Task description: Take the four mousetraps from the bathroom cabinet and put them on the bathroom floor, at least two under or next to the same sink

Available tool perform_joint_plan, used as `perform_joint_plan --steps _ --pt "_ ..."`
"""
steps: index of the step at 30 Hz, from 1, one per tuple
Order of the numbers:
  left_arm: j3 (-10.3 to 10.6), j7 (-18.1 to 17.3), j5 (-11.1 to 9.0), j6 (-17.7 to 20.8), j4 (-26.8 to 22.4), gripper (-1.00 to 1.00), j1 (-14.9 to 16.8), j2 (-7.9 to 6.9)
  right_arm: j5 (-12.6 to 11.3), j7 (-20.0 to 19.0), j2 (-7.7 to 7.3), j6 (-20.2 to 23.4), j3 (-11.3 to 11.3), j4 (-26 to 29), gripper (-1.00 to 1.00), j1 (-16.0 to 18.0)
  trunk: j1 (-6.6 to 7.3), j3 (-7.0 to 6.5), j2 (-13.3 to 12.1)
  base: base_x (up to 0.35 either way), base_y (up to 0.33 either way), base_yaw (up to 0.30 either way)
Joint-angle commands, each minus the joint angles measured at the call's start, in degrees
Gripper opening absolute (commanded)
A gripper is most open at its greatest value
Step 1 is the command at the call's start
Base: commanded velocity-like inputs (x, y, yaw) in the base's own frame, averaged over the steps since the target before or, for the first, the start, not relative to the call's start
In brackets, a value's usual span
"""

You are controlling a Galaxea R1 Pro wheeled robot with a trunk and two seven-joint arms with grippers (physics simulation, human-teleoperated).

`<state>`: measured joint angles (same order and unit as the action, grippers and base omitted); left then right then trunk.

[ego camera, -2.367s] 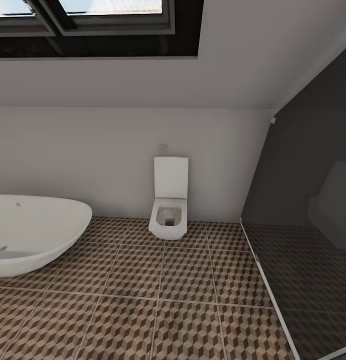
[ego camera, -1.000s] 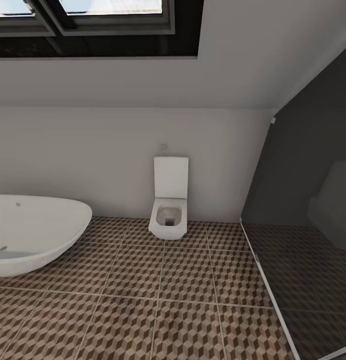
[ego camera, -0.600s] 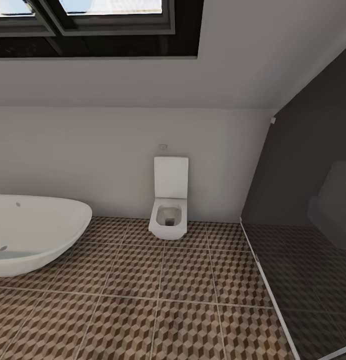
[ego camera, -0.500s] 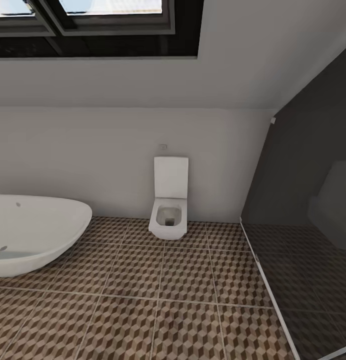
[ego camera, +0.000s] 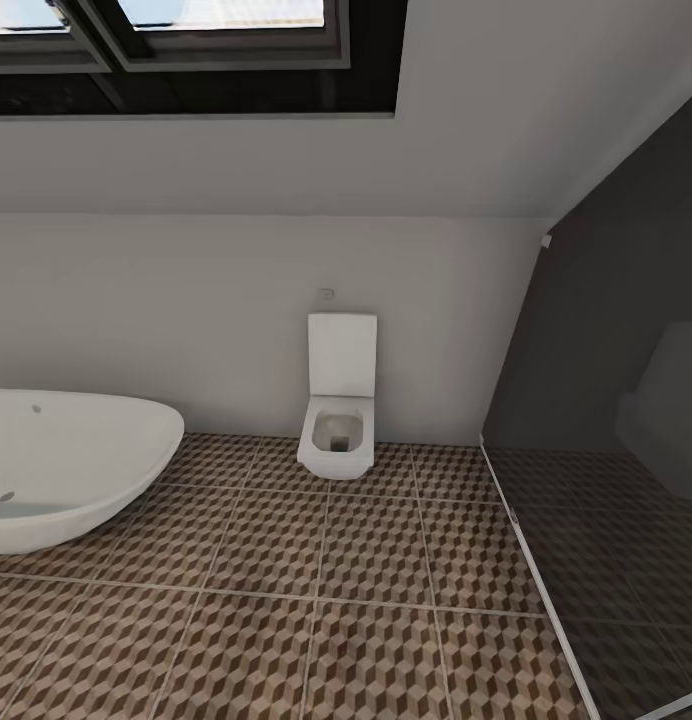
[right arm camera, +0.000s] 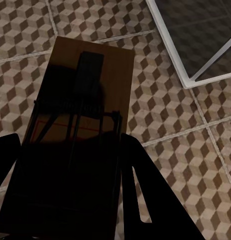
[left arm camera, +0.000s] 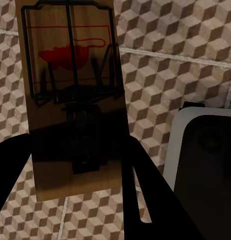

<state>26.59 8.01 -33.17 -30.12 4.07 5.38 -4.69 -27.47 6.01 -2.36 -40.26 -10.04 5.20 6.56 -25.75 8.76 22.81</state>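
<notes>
1. Head view: the bathroom floor (ego camera: pixel 316 600), tiled in a brown-and-beige cube print, runs from the near edge to the far wall. A white bathtub (ego camera: pixel 66 470) stands at left, a square toilet (ego camera: pixel 336 430) against the far wall, and a dark glass partition (ego camera: pixel 606 420) at right.
2. Left wrist view: the left tool (left arm camera: pixel 80 165) is closed on a mousetrap (left arm camera: pixel 73 95), gripping the tan board by one end; the wire frame and red spot point away from the tool, above the tiles. A dark, white-rimmed object (left arm camera: pixel 205 165) lies just beside it; what it is cannot be told.
3. Right wrist view: the right tool (right arm camera: pixel 70 190) holds a second mousetrap (right arm camera: pixel 83 100) turned the other way round, above the floor near the partition's white base frame (right arm camera: pixel 190 55).
4. Judged step: carrying two traps toward the sink.
5. Doing it well: keep both boards level and the grips firm, turn the base until the sink comes into sight, then lower each board flat onto the tiles under or directly beside it before opening.
</notes>
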Motion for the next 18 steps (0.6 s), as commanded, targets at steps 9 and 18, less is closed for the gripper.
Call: perform_joint_plan --steps 9,18 --pt "0.4 0.34 0.14 -0.18 0.14 -1.0 0.07 0.03 -0.13 0.49 -0.01 -0.09 -0.51 0.03 -1.0 0.03 -0.03 0.11 0.11 0.0 0.0 0.0" --pt "0.4 0.34 0.12 -0.19 0.14 -1.0 0.07 0.03 -0.13 0.49 -0.01 -0.09 -0.51 0.01 -1.0 0.03 -0.03 0.11 0.11 0.0 0.0 0.0"
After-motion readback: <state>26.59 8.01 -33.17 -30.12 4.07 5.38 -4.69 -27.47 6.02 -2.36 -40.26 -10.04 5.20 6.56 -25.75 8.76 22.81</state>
